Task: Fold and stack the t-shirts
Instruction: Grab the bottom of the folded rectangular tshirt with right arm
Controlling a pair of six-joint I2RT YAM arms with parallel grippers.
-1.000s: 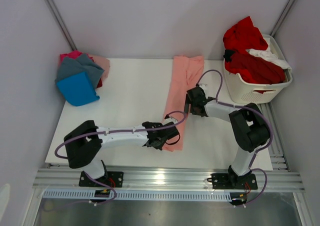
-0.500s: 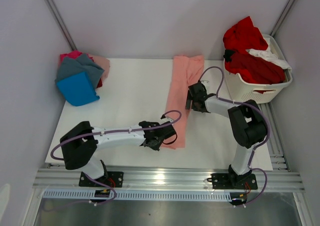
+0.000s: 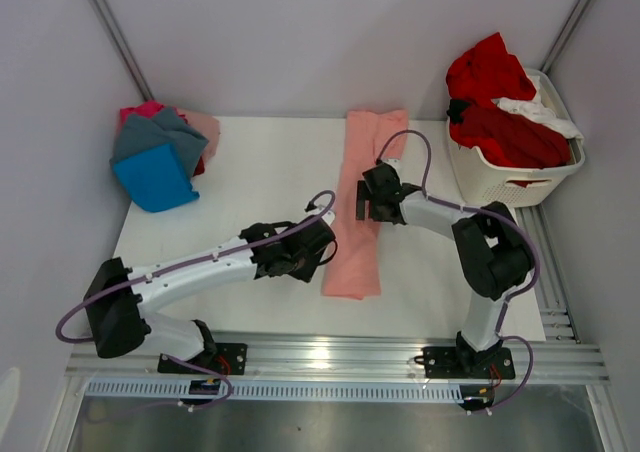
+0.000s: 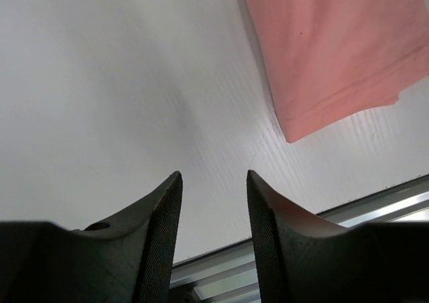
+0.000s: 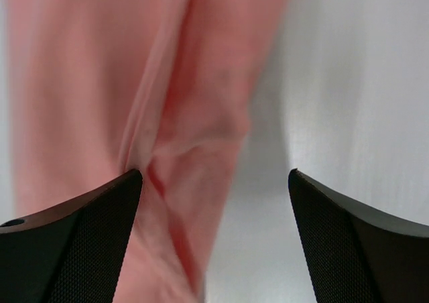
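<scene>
The salmon-pink t-shirt [image 3: 365, 187] lies folded into a long narrow strip down the middle of the white table [image 3: 250, 202]. My left gripper [image 3: 316, 246] is open and empty, just left of the strip's near end. In the left wrist view [image 4: 213, 175] it hangs over bare table, with the shirt's hem corner [image 4: 335, 55] at the upper right. My right gripper [image 3: 364, 200] is wide open above the strip's middle. In the right wrist view [image 5: 214, 175] the blurred pink cloth [image 5: 134, 82] lies below it, nothing between the fingers.
A stack of folded shirts sits at the back left: blue [image 3: 155, 177], grey [image 3: 160, 137], magenta [image 3: 140, 110], pale pink [image 3: 205, 124]. A white slatted basket [image 3: 500, 187] at the back right holds red [image 3: 500, 102] and white [image 3: 535, 112] shirts. An aluminium rail [image 3: 330, 357] runs along the near edge.
My left gripper has drawn back to the left, off the shirt's near end, which now lies flat. My right gripper has moved left over the strip's middle.
</scene>
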